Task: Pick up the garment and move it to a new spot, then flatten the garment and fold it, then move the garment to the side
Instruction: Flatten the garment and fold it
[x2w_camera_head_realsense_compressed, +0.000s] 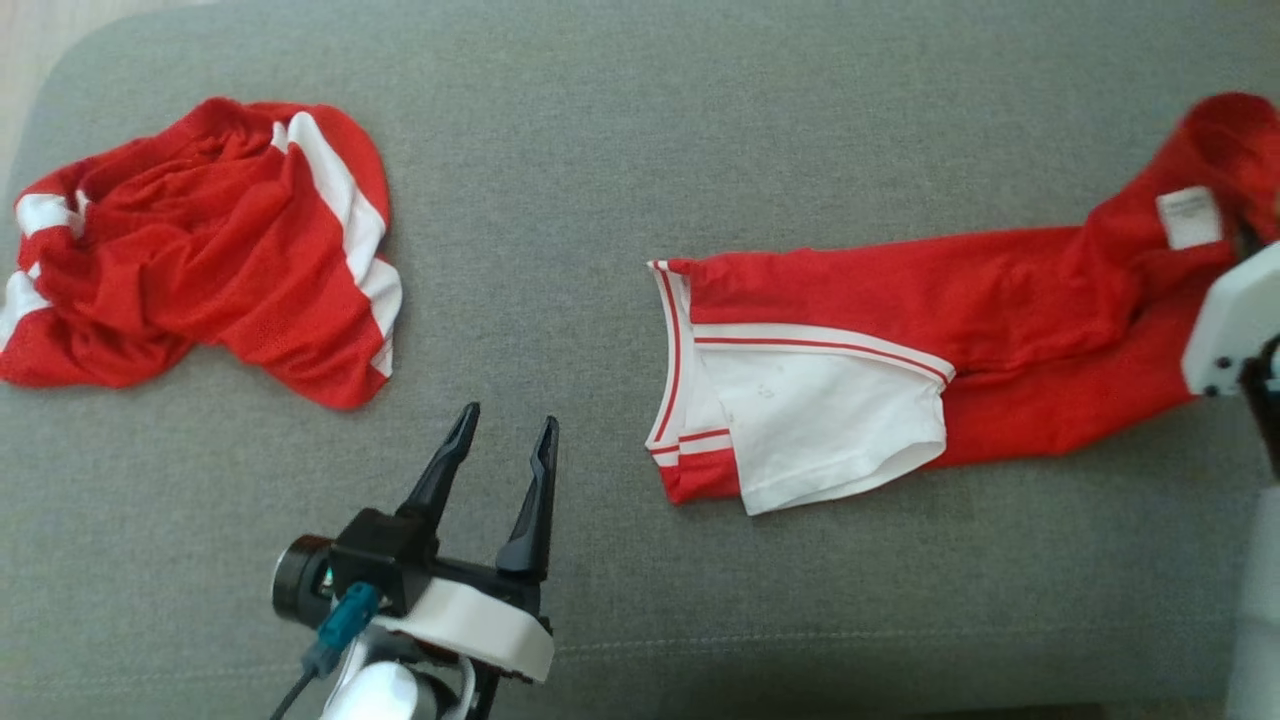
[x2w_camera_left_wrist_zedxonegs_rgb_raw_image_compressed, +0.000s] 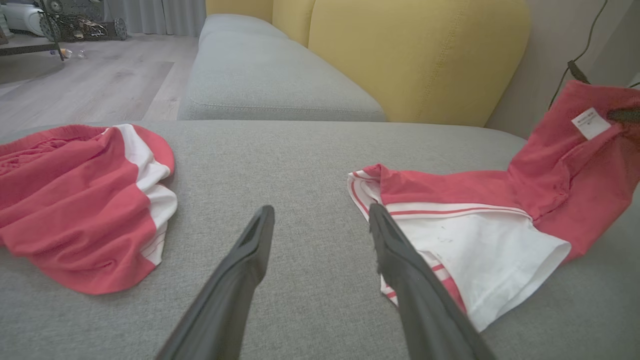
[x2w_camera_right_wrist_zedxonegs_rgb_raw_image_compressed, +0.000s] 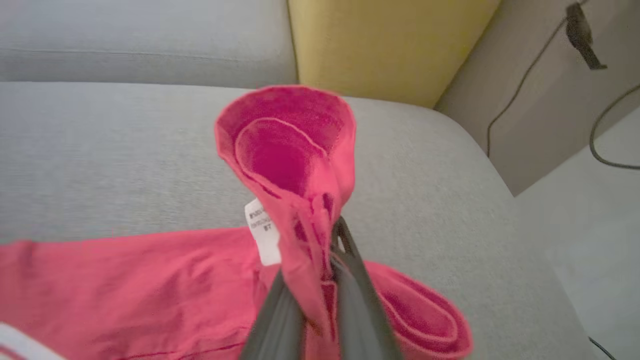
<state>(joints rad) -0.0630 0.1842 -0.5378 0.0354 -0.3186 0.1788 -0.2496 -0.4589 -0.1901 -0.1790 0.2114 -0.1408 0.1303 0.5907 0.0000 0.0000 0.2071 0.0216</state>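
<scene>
- Red-and-white jersey garment (x2w_camera_head_realsense_compressed: 860, 310): right gripper (x2w_camera_right_wrist_zedxonegs_rgb_raw_image_compressed: 330, 245) clamps its end, at grey fabric cushion's (x2w_camera_head_realsense_compressed: 600, 150) right edge.
- Left gripper (x2w_camera_head_realsense_compressed: 509, 415) released, empty.
- Judged pick-up step; next: lift clear.

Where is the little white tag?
The white tag sits at the far right of the head view, on the lifted end of the stretched-out red garment, beside the right gripper, whose fingers pinch that cloth.

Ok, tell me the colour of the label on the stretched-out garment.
The label is white with dark print; best in the right wrist view.
</scene>
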